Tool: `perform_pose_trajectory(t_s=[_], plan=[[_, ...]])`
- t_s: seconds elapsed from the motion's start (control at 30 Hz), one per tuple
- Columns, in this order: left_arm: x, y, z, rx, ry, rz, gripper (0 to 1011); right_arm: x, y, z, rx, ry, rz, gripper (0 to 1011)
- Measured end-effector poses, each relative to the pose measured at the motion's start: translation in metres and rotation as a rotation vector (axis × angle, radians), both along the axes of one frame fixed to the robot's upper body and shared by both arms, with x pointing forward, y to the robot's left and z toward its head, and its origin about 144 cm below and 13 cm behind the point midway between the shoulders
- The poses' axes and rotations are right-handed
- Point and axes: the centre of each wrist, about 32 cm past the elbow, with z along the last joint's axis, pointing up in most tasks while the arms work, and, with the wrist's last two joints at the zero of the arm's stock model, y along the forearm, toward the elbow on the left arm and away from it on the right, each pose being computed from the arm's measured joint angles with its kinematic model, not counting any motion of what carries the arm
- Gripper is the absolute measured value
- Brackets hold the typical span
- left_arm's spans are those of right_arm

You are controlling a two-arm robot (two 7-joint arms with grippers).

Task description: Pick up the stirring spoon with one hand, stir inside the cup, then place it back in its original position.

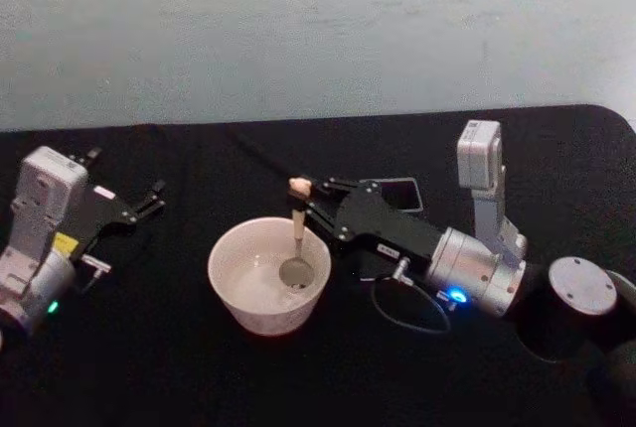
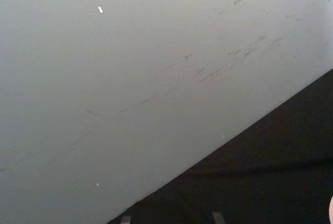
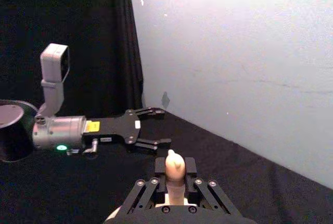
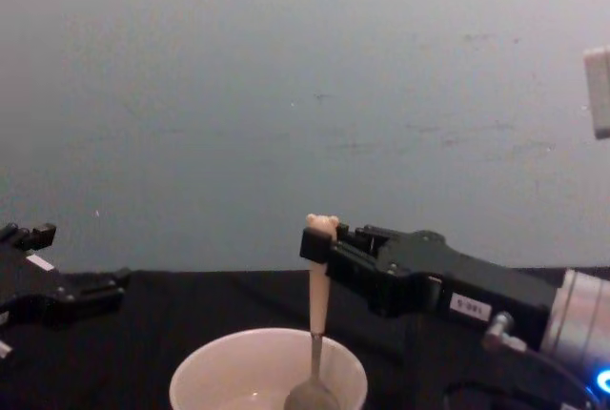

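Centre frame, the right gripper (image 1: 314, 201) is clamped on the stirring spoon (image 1: 298, 240) below its bear head, bowl apparently resting inside the cup (image 1: 227, 248). Judged light, slim, slippery: grip the cream handle. Left gripper (image 1: 149, 199) idles at left, fingers apart

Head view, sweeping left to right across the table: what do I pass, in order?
First the black left gripper, jaws open → wide round cream-white cup → black right gripper, jaws shut on the bear-topped stirring spoon → silver cylindrical wrist of that arm.
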Motion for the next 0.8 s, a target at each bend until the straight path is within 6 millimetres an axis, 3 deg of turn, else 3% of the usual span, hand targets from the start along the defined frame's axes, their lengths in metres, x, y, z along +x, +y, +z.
perform_pose_trajectory(t_s=[0.5,0.8], plan=[[0.0,0.0,0.0,0.0,0.0,0.0,1001,-0.023,0.011,-0.003,0.014,0.033,0.083,212],[0.0,0.0,0.0,0.0,0.0,0.0,1001,-0.013,0.025,-0.002,0.011,0.014,0.095,212]])
